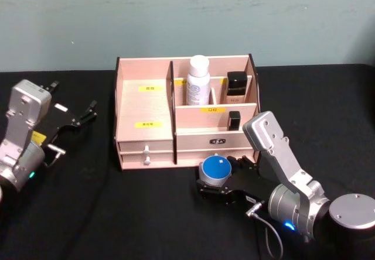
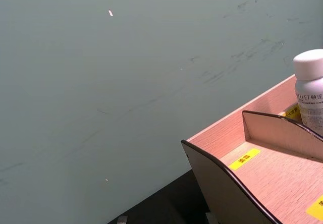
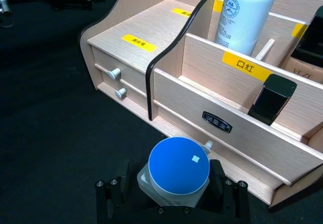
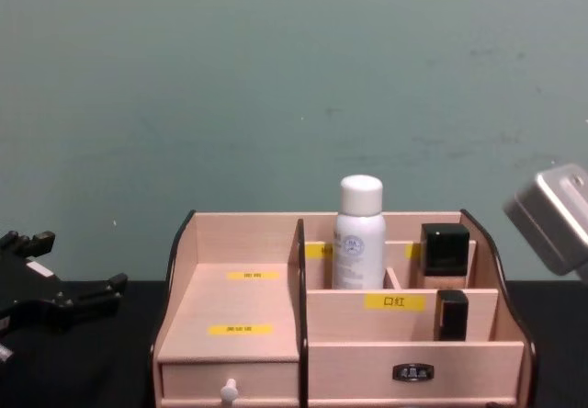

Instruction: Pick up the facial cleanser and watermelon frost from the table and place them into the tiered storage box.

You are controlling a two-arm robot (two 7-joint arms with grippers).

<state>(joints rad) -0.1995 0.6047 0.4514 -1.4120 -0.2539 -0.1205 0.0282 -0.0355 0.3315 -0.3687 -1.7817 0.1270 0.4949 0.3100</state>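
Tiered storage box (image 1: 143, 105) is the biggest thing I have on the black bench (image 1: 117, 213). It stands toward the back, in front of a grey-green wall (image 2: 101, 82), with its drawer fronts turned to the robot.

The right arm (image 1: 281, 154) reaches in from the lower right, low over the bench and just in front of the box's right half. I read the right tool (image 1: 218, 177) as open around the watermelon frost (image 3: 178, 164), a small clear jar with a round blue lid. A black finger stands on each side of the jar, which sits upright close to the lower drawer front. I cannot tell whether the jar is resting on the bench or is just off it.

The left tool (image 1: 73, 98) sits well off to the left of the box, above the bench, with its fingers spread apart.

The facial cleanser (image 1: 198, 81), a white bottle with a white cap, stands upright in the back compartment just right of the middle divider. In the compartment to its right I see a beige bottle (image 1: 236, 87) with a black cap. One tier lower, a small black case (image 1: 234, 119) stands in the front slot. Yellow labels (image 1: 150, 88) mark the steps, and two white knobs (image 1: 147, 150) show on the left drawers.
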